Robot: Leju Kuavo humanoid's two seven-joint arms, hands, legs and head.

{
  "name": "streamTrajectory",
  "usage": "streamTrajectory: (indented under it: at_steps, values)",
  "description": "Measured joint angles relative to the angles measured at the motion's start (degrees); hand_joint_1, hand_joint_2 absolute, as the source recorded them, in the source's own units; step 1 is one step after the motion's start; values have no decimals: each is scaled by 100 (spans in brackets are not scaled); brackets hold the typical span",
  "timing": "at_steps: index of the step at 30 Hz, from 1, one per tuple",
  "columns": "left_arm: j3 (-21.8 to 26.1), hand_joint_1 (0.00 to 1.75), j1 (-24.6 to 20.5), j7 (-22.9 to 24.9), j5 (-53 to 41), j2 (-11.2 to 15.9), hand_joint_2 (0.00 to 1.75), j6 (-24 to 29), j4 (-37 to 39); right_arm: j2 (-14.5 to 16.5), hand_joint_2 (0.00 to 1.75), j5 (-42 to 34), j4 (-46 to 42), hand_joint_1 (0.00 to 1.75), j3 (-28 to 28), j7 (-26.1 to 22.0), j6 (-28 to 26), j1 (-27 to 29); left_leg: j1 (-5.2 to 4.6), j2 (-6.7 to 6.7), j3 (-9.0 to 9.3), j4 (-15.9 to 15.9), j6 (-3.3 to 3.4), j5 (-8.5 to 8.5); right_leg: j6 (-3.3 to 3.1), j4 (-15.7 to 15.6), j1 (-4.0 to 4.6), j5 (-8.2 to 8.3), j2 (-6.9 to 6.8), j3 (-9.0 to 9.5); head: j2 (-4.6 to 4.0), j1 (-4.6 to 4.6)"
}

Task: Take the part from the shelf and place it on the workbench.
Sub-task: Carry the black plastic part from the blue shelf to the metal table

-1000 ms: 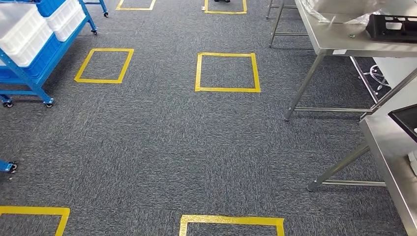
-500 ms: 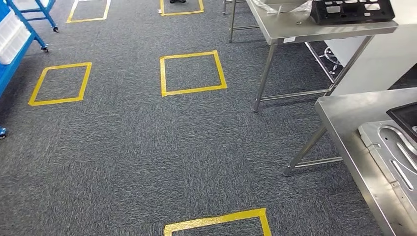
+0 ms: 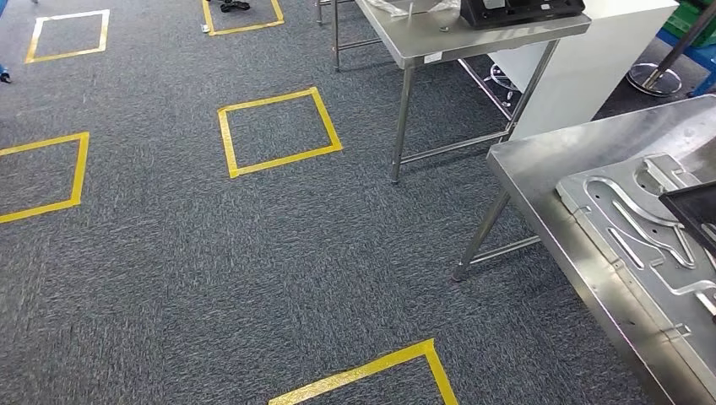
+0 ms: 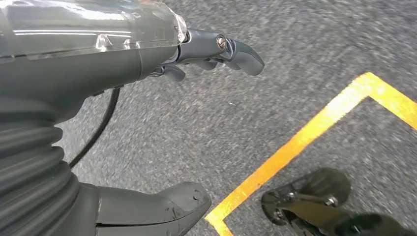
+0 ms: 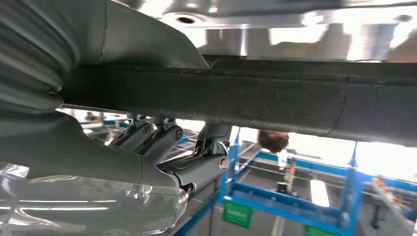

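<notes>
Gripping a black-edged part (image 5: pixel 275 101), right hand (image 5: pixel 162 147); no legible writing.

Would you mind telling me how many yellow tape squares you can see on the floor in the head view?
5: far left, top, centre, left edge, bottom. Three are cut off; more may lie beyond the picture.

A grey carpet floor (image 3: pixel 253 253) marked with yellow tape squares (image 3: pixel 279 131) runs beside a steel workbench (image 3: pixel 540 181) bearing a flat silver metal plate with curved slots (image 3: pixel 642 228)
</notes>
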Motion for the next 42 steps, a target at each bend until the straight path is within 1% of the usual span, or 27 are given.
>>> streamTrajectory:
  at_steps: [2,3,5,6,8,9,11,12,13,14,16,18,20,22,24,25,27,28,30,32,33,35,36,37,39,41,42]
  values:
    - [-1,0,-4,2,0,3,175,1,0,10,175,-2,-10,175,2,-3,-16,-4,-17,120,12,78,-81,-82,-44,-502,21,163,-157,265,0,0]
    - [-1,0,-10,4,0,7,175,1,0,18,175,-2,-14,175,3,-5,-21,0,-28,174,28,95,-117,-112,-91,-557,41,154,-165,288,0,1]
    - [-1,0,-27,5,1,8,175,-1,1,21,175,-2,-27,175,5,-10,-26,21,-29,276,65,103,-173,-156,-182,-554,48,162,-25,277,0,-1]
    - [-1,0,-34,3,2,8,175,-4,1,18,175,-2,-39,175,4,-10,-28,34,-13,233,62,157,-205,-211,-221,-558,43,166,39,276,0,-3]
    - [-1,0,-34,-8,5,8,175,-12,1,14,175,-2,-78,175,5,-12,-31,40,29,-24,-103,570,-252,-475,-299,-571,38,181,160,279,0,-16]
    - [-1,0,-26,-15,6,6,175,-17,1,16,175,-2,-92,175,5,-14,-31,42,46,-186,-272,943,-260,-664,-323,-570,50,184,219,275,0,-21]
    - [-1,0,-2,-26,7,4,175,-25,1,36,175,-1,-105,175,5,-22,-29,55,53,-330,-640,1657,-245,-917,-350,-568,87,190,355,270,0,-26]
    - [-1,0,11,-30,7,3,175,-26,1,48,175,-1,-106,175,4,-28,-28,67,49,-359,-730,1784,-220,-888,-355,-567,108,191,435,270,0,-26]
    - [-1,0,21,-34,7,3,175,-26,1,60,175,0,-107,175,4,-37,-27,79,38,-389,-713,1680,-182,-744,-358,-565,126,193,519,271,0,-26]
    - [-1,0,27,-37,7,4,175,-26,1,69,175,1,-107,175,4,-46,-27,87,21,-444,-595,1370,-132,-523,-360,-564,137,196,601,272,0,-24]
    - [-1,0,30,-40,6,12,175,-26,1,87,175,1,-108,175,4,-61,-27,96,-18,-729,-263,581,-27,-139,-351,-562,136,207,747,268,0,-22]
    - [-1,0,28,-37,5,21,175,-26,1,126,175,1,-108,175,4,-68,-27,110,-48,-883,-98,202,18,-16,-308,-566,112,229,883,250,0,-25]
    - [-1,0,19,-32,4,18,175,-26,1,151,175,10,-116,175,3,-90,-27,149,-53,-739,-58,118,36,19,-240,-596,92,262,1012,233,0,-36]
    - [-1,0,8,-29,3,10,175,-27,1,161,175,19,-133,175,-2,-116,-28,184,-33,-575,5,-39,72,106,-193,-500,101,177,818,166,0,-28]
    - [-1,0,13,-29,2,6,175,-28,1,176,175,19,-145,175,-5,-126,-29,164,-20,-413,33,-143,91,167,-148,-17,107,-142,426,-64,0,-8]
    - [-1,0,20,-28,2,5,175,-29,1,184,175,18,-148,175,-7,-126,-29,151,-19,-332,27,-153,96,171,-111,334,93,-329,306,-225,0,-2]
    - [-1,0,29,-27,2,2,175,-31,1,208,175,18,-148,175,-7,-127,-31,167,-15,-172,18,-144,78,156,-33,766,40,-463,219,-402,0,-1]
    - [-1,0,32,-27,2,-5,175,-33,1,217,175,18,-148,175,-7,-127,-31,178,-8,-94,17,-131,59,140,5,691,12,-378,188,-342,0,-2]
    - [-1,0,33,-27,2,-18,175,-35,1,227,175,18,-156,175,-7,-127,-31,183,7,57,17,-61,-5,84,69,6,-24,-65,0,51,0,1]
    - [-1,0,27,-28,2,-9,175,-33,1,240,175,18,-172,175,-7,-127,-31,175,-6,183,26,29,-91,-12,30,-548,-18,110,-234,368,0,2]
    - [-1,0,22,-28,2,-2,175,-32,1,251,175,18,-179,175,-7,-127,-31,180,-19,241,44,53,-131,-56,-23,-623,-7,107,-277,408,0,-2]
    - [-1,0,7,-29,2,2,175,-31,1,264,175,18,-192,175,-7,-130,-31,199,-22,353,96,57,-195,-114,-136,-593,1,100,-143,399,0,-21]
    - [-1,0,-1,-28,2,2,175,-31,1,264,175,18,-195,175,-9,-130,-32,211,-6,305,107,94,-231,-157,-175,-596,-5,108,-72,392,0,-22]
    - [-1,0,-6,-28,2,2,175,-30,1,261,175,18,-199,175,-10,-129,-32,210,14,180,83,191,-263,-242,-216,-599,-10,119,-3,386,0,-28]
    - [-1,0,-2,-28,2,-1,175,-30,1,257,175,18,-207,175,-13,-127,-33,188,52,-196,-153,755,-306,-596,-282,-604,-6,141,131,368,0,-40]
    - [-1,0,15,-28,2,-3,175,-31,1,258,175,18,-210,175,-13,-129,-33,172,59,-355,-541,1554,-301,-954,-313,-601,24,148,285,347,0,-50]
    - [-1,0,24,-27,2,-3,175,-31,1,259,175,17,-210,175,-13,-131,-32,176,58,-366,-667,1778,-287,-991,-318,-600,39,150,366,344,0,-51]
